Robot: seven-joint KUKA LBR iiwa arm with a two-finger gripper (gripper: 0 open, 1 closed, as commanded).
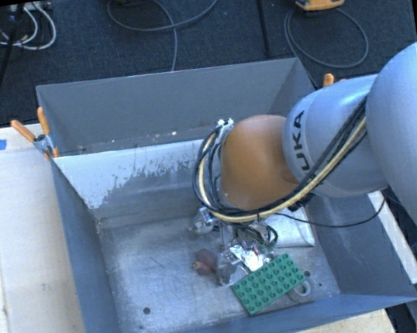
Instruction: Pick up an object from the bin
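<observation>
My gripper [237, 257] is low over the bin floor, right of centre, under the orange wrist cover. A small reddish-brown lump [205, 262] lies just to its left, close to or touching it; I cannot tell which. A green studded building plate [269, 283] lies flat just below and right of the gripper, its upper corner at the gripper's tip. A flat white sheet-like piece [295, 232] lies to the right, partly hidden by the arm's cables.
A small grey ring-shaped part [301, 292] rests by the green plate's lower right edge, near the bin's front wall. The arm and its cables cover the bin's right side. Bare bin floor stretches to the left.
</observation>
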